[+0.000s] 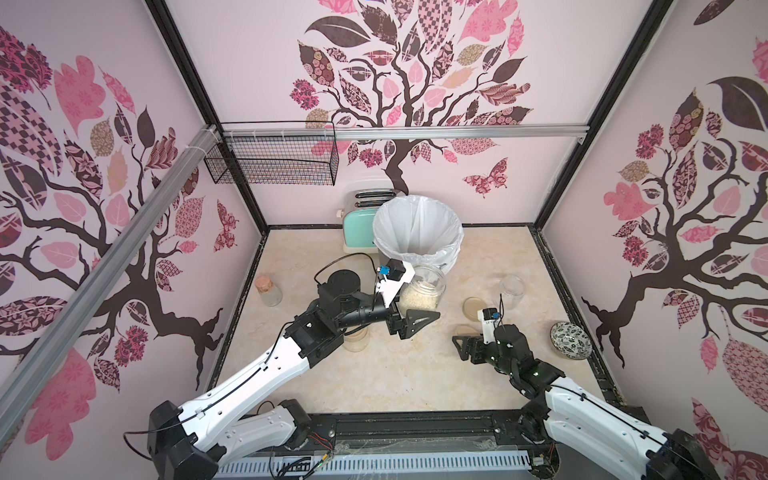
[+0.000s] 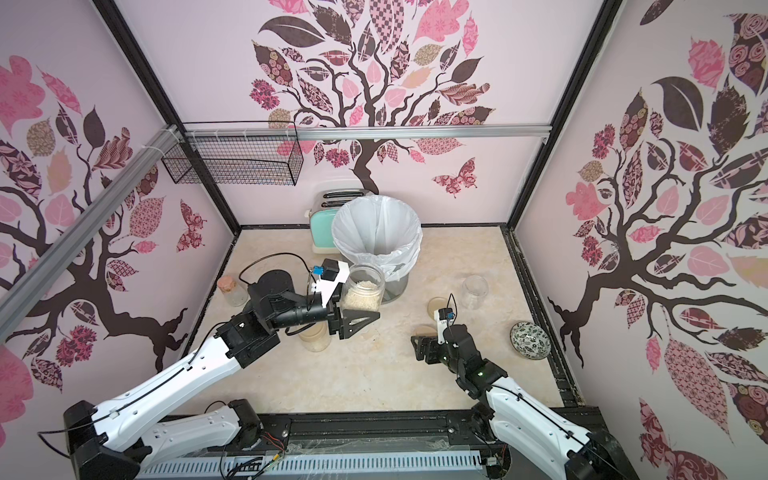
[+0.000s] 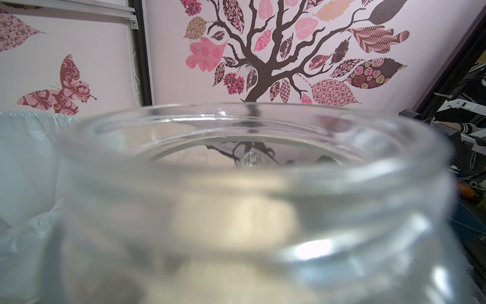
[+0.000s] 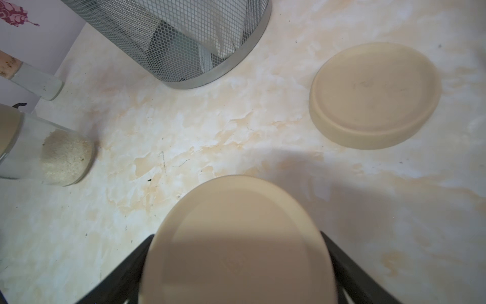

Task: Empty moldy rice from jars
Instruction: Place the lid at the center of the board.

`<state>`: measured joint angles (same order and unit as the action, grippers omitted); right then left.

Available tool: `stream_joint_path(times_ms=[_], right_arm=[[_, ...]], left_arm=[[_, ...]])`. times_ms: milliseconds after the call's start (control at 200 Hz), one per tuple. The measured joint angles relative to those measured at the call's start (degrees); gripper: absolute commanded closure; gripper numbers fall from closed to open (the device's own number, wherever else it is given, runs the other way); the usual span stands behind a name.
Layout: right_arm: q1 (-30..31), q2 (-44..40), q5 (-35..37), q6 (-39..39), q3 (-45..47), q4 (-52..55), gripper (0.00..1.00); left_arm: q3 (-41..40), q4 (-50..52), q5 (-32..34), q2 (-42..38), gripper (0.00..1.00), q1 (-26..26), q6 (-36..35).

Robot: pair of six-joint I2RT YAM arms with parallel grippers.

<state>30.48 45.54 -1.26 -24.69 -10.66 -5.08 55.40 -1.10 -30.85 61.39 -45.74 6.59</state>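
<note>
- Left arm: I see it reaching forward from the near-left corner, elbow raised and forearm level. The wrist is turned so that the left gripper point(image 1: 415, 313) meets its load from the side.
- Left jaws: clamped on the lower body of the open jar point(image 1: 424, 286). It is held about upright, clear of the table point(image 1: 374, 374), just in front of the lined bin point(image 1: 457, 232).
- The rice point(image 1: 417, 299) lies in the lower half of that jar. In the left wrist view the jar's bare mouth point(image 3: 236, 123) fills the frame, with the bin liner beside it.
- Right arm: low over the table on the right, folded, with the right gripper point(image 1: 465, 343) pointing down and inward.
- Right jaws: spread wide, with both black fingers point(image 4: 126, 276) against the rim of a beige lid point(image 4: 236, 237). I cannot tell whether that lid is clear of the table.
- A second lid point(image 4: 376, 94) lies flat nearby.
- An empty jar point(image 1: 512, 291) stands uncapped, to the right of the bin.
- A capped jar point(image 1: 356, 338) with rice inside stands under the left forearm.
</note>
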Motion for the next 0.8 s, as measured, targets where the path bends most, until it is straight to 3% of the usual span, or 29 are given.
stream_joint_path(times_ms=[430,715,800], right_arm=[[5.18,19.15,7.74,-2.75,-6.21,-2.71,0.29],[5.42,27.61,8.5,-4.68,-9.57,-7.02,0.01],[5.46,27.19,8.52,-4.9,-9.7,-6.58,0.01]], left_arm=[[-1.6,-0.13,0.72,0.0,0.37,0.37,-0.48],[-1.75,-0.31,0.59,0.04,0.37,1.14,-0.46],[-1.75,-0.42,0.59,0.07,0.37,1.2,-0.46]])
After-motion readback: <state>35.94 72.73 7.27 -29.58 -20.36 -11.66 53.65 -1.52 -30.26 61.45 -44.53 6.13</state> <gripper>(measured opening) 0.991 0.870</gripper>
